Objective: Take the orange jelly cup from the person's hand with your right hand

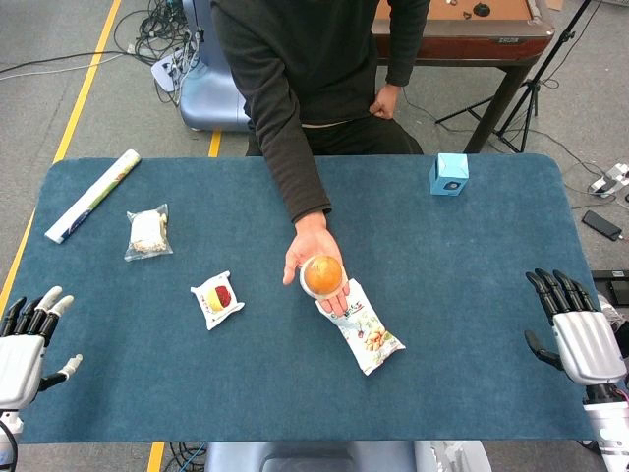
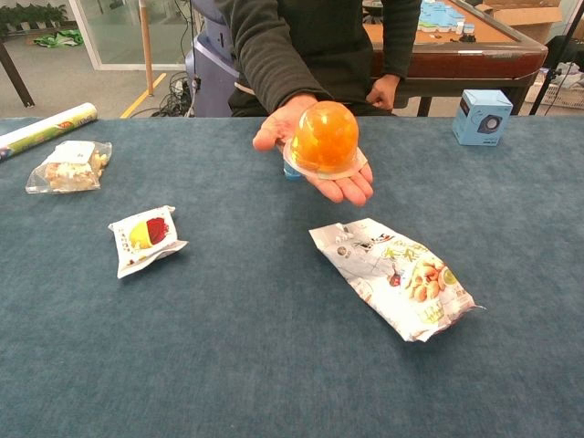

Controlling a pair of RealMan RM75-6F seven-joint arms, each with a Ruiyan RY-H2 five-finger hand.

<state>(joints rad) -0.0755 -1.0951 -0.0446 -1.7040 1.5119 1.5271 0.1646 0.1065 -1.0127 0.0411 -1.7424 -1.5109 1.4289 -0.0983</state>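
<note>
The orange jelly cup (image 1: 322,274) (image 2: 324,140) lies dome-up on the person's open palm (image 1: 311,248) (image 2: 319,178), held out over the middle of the blue table. My right hand (image 1: 578,334) hovers at the table's right edge, far from the cup, fingers apart and holding nothing. My left hand (image 1: 28,344) hovers at the left edge, also open and empty. The chest view shows neither hand.
A nut snack bag (image 1: 364,326) (image 2: 397,276) lies just below the person's hand. A small red-and-yellow packet (image 1: 217,298) (image 2: 144,237), a clear bagged snack (image 1: 148,232) (image 2: 69,165), a rolled tube (image 1: 93,195) (image 2: 46,128) and a blue box (image 1: 449,174) (image 2: 482,116) sit on the table (image 1: 462,285).
</note>
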